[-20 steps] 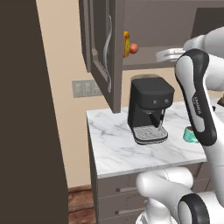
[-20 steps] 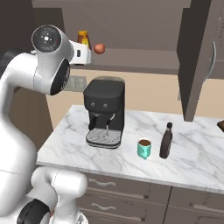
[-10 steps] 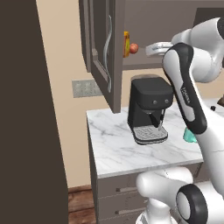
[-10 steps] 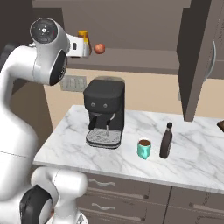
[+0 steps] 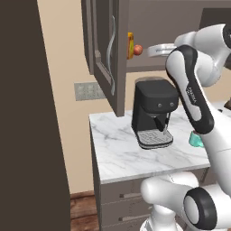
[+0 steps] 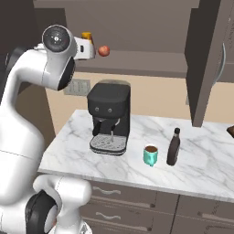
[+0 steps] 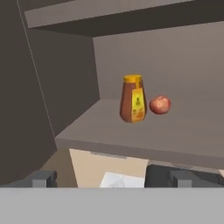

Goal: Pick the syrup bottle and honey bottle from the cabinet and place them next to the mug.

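With our gripper [image 7: 109,178] spread wide and short of the cabinet [image 7: 131,131] shelf, the honey bottle [image 7: 133,99] stands upright just beside a red apple [image 7: 160,105], so we risk nudging the apple off if we close carelessly.

The arm [image 6: 27,119] is all glossy white rounded shells with dark grey bands at the joints, and there's a round dark cap with a pale ring on the joint housing [image 6: 55,37] up top. One link [image 5: 195,97] has a black stripe down its side with tiny white lettering, too small to read. The base [image 5: 178,205] is chunky white with a big dark round joint.
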You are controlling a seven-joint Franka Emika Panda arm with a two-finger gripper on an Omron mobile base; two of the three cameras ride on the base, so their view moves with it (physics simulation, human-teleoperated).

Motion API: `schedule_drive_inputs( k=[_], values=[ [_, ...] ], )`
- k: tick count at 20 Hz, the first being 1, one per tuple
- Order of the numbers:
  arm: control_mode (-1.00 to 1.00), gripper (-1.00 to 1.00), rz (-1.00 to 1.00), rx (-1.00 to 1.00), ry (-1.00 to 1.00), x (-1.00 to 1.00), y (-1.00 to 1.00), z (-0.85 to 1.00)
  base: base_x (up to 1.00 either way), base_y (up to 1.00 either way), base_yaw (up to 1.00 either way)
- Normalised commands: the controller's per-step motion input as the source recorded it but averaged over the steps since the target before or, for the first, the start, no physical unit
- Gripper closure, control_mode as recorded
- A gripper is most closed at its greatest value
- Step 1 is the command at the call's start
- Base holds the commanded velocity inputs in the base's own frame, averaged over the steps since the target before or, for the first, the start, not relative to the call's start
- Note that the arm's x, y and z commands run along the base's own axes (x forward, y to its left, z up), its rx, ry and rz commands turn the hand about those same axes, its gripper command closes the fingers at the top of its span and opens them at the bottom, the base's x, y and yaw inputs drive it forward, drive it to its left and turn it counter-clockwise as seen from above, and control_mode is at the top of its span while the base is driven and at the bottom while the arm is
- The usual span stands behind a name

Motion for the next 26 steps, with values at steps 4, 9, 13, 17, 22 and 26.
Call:
schedule_drive_inputs(
  k=[4, 9, 13, 17, 22, 26],
  values=[
    [-1.00, -1.00, 0.00, -0.03, 0.01, 0.19, 0.22, 0.00, 0.00, 0.00, 0.00],
    [-1.00, -1.00, 0.00, -0.07, 0.11, 0.35, 0.17, 0.08, 0.00, 0.00, 0.00],
    [-1.00, -1.00, 0.00, -0.07, 0.15, 0.43, 0.03, 0.14, 0.00, 0.00, 0.00],
    [-1.00, -1.00, 0.04, -0.01, 0.04, 0.55, 0.00, 0.00, 0.00, 0.00, 0.00],
    [-1.00, -1.00, 0.06, 0.00, 0.00, 0.41, 0.00, 0.00, 0.00, 0.00, 0.00],
    [-1.00, -1.00, 0.04, 0.00, 0.00, 0.35, 0.00, -0.03, 0.00, 0.00, 0.00]
  ],
)
